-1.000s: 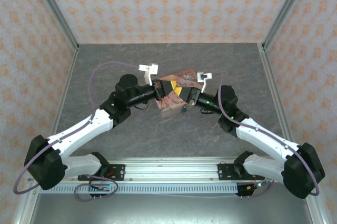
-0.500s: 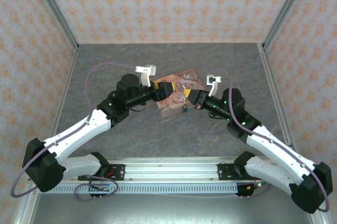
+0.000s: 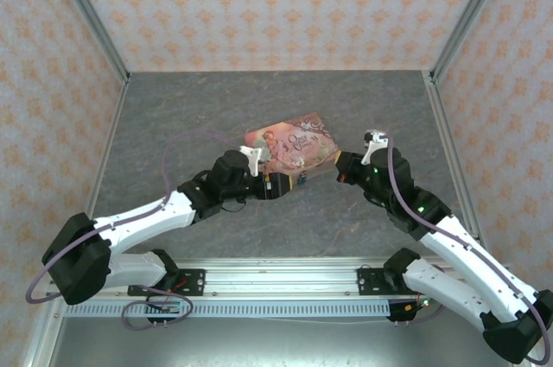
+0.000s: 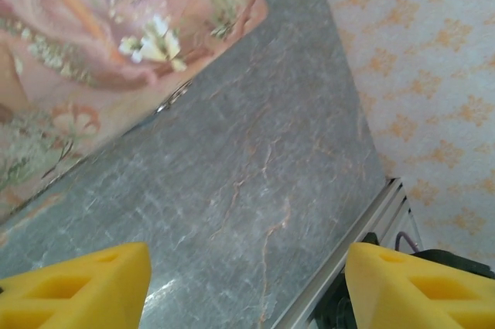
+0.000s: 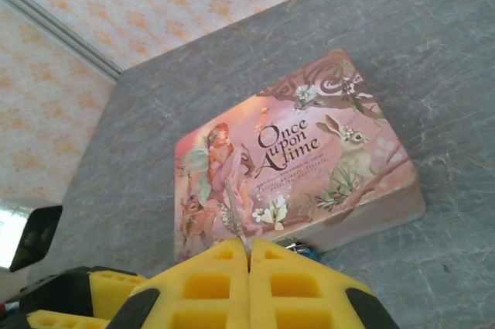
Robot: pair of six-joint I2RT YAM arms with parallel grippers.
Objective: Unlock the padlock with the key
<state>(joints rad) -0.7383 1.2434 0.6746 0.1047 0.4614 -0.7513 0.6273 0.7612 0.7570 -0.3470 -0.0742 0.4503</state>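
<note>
On the near long side of the pink box, low against the counter, sits the small blue padlock, in the gap between the two arms. The left gripper is the closer one, just beside the padlock on its left, with its jaws apart and nothing between them. The right gripper has its jaws pressed together on a thin metal sliver, most likely the key, which points forward over the box lid. From those jaws the padlock lies to the left and a little toward the near side, under the box edge. The key tip would probably have to swing that way and dip lower to meet the keyhole, which is too small to make out.
</note>
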